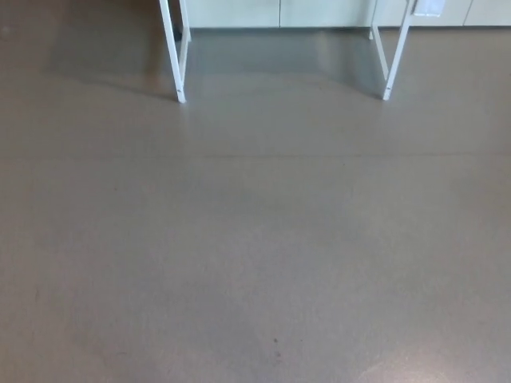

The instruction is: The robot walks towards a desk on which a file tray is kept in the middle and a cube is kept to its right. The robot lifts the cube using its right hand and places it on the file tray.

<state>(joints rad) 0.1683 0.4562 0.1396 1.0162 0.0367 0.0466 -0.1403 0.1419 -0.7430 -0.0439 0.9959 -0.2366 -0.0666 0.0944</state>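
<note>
The cube is not shown in the head view, and neither is the file tray; both are presumed to lie on the desk top, which is cut off above the upper edge of the picture. Of the desk only two white legs are seen, the left leg (175, 60) and the right leg (394, 60), both standing at the far end of the bare grey floor (255, 239). Behind the legs a strip of pale panels (319, 11) is visible, and between the legs the floor is darkened by a shadow. Neither the right hand nor the left hand is in view, so whether either is held wide, narrow or around anything cannot be told. The step in hand is judged to be the walk toward the desk, with the lifting and placing not yet begun. A wide stretch of floor lies between the camera and the legs, so forward walking is called for, kept centred between the two legs, until the desk top is brought into view. Only then can the cube be located to the right of the file tray and the right hand be raised toward it.
</note>
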